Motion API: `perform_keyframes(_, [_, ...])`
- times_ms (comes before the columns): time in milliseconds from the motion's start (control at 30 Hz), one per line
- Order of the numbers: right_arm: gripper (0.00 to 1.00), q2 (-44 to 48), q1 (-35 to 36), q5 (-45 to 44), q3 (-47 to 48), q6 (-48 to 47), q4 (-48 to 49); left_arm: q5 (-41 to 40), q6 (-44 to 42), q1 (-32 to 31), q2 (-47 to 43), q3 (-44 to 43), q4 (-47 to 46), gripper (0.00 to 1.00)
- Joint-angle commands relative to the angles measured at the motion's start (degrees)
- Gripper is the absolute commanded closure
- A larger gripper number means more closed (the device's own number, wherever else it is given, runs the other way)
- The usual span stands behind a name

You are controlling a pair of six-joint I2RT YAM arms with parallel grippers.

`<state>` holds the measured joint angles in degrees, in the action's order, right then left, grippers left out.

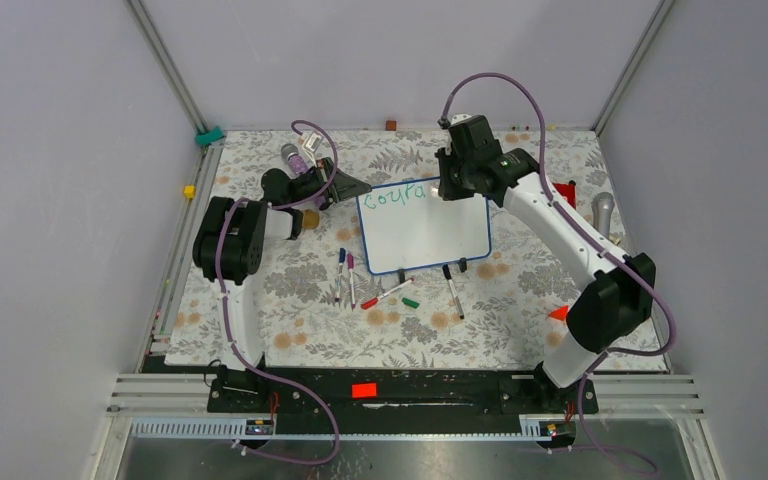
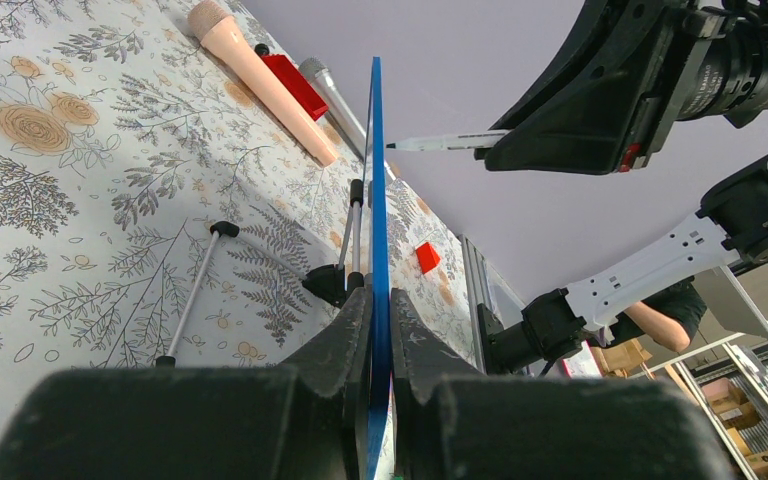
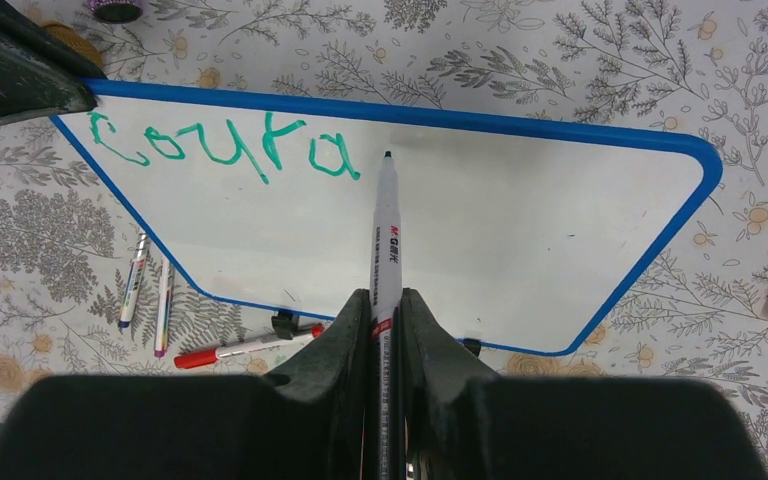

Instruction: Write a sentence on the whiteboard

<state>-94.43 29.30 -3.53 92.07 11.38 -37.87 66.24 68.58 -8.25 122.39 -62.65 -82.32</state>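
Observation:
The whiteboard (image 1: 425, 230) with a thin blue frame lies mid-table. Green letters "coura" of the sentence (image 1: 404, 192) run along its far left edge, also in the right wrist view (image 3: 230, 147). My left gripper (image 1: 352, 187) is shut on the board's left blue edge (image 2: 376, 200), seen edge-on in the left wrist view. My right gripper (image 1: 447, 185) is shut on a white marker (image 3: 386, 240); its tip sits just right of the last letter, at or just above the board surface. The marker also shows in the left wrist view (image 2: 450, 142).
Several loose markers (image 1: 385, 292) and a green cap (image 1: 411, 301) lie in front of the board. A purple microphone lies at the back left. A pink and a grey microphone (image 2: 260, 80) and a red block (image 1: 565, 192) lie right of the board.

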Motion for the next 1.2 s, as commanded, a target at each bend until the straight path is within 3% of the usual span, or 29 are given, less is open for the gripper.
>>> perform_keyframes(0, [1.0,-1.26,-0.21,-1.43,2.74,-0.82,0.2,6.45,-0.31,-1.92,-0.66,-0.61,-2.75,1.0])
perform_keyframes(333, [1.0,-3.42,-0.21,0.26,5.13,-0.81,0.33,6.46,-0.29,-1.9,-0.68,-0.58,-2.75,1.0])
perform_keyframes(800, [1.0,-1.31,-0.21,3.35,-0.75,-1.06,-0.27,6.43,-0.33,-1.94,-0.7,-0.59,-2.75,1.0])
perform_keyframes(1167, [1.0,-2.58,-0.21,-2.94,2.7,-1.2,-2.24,6.37,-0.3,-1.89,-0.74,-0.55,-2.73,1.0])
